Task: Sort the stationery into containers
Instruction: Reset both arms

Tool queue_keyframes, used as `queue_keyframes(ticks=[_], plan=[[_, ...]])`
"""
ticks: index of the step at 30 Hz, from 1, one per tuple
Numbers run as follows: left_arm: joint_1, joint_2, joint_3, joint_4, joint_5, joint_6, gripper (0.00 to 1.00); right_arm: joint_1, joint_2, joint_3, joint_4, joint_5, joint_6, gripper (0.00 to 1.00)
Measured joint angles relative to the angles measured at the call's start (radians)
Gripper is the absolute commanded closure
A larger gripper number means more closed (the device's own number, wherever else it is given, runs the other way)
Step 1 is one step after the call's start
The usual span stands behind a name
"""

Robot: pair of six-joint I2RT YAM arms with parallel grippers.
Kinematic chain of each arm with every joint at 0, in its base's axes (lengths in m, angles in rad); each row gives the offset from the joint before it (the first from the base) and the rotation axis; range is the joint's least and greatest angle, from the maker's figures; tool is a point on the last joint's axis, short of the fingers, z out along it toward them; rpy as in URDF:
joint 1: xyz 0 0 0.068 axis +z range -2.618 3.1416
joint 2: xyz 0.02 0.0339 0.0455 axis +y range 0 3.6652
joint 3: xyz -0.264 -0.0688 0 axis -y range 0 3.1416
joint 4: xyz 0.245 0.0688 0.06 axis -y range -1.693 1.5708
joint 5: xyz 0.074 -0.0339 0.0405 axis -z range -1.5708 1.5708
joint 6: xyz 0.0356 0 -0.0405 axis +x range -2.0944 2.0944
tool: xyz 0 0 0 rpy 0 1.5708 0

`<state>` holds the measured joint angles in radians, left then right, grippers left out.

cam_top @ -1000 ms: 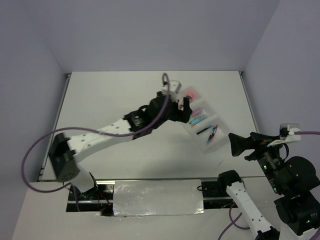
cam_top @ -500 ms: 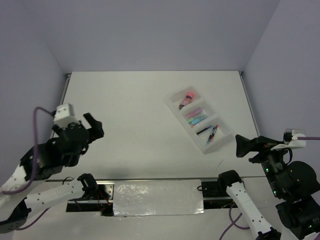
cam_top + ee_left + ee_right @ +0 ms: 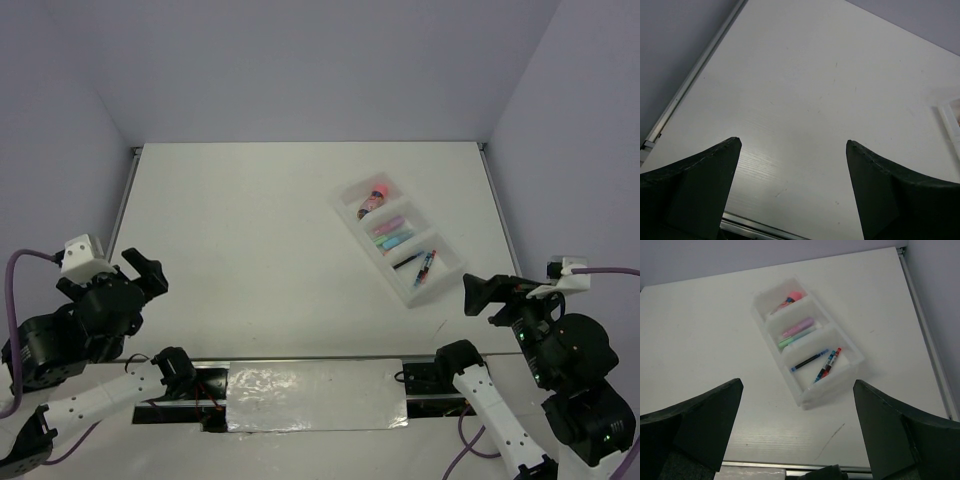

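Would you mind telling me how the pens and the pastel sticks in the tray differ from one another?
The pens are thin and mostly dark, in blue and red; the pastel sticks are thicker and pale, purple and green among them. The pens lie in the near end compartment, while the pastel sticks lie in the middle one. The pens are splayed at angles; the pastel sticks sit close together, roughly parallel. Both groups lie flat inside the white tray.
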<state>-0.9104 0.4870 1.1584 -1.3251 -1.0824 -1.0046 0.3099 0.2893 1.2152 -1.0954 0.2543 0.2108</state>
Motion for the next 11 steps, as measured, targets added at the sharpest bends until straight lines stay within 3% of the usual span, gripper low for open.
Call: queue_keyframes(ticks=[11], plan=[[0.0, -0.018, -0.012, 0.002, -0.022, 0.004, 0.01, 0.006, -0.002, -0.019, 0.001, 0.004, 0.002, 0.0]])
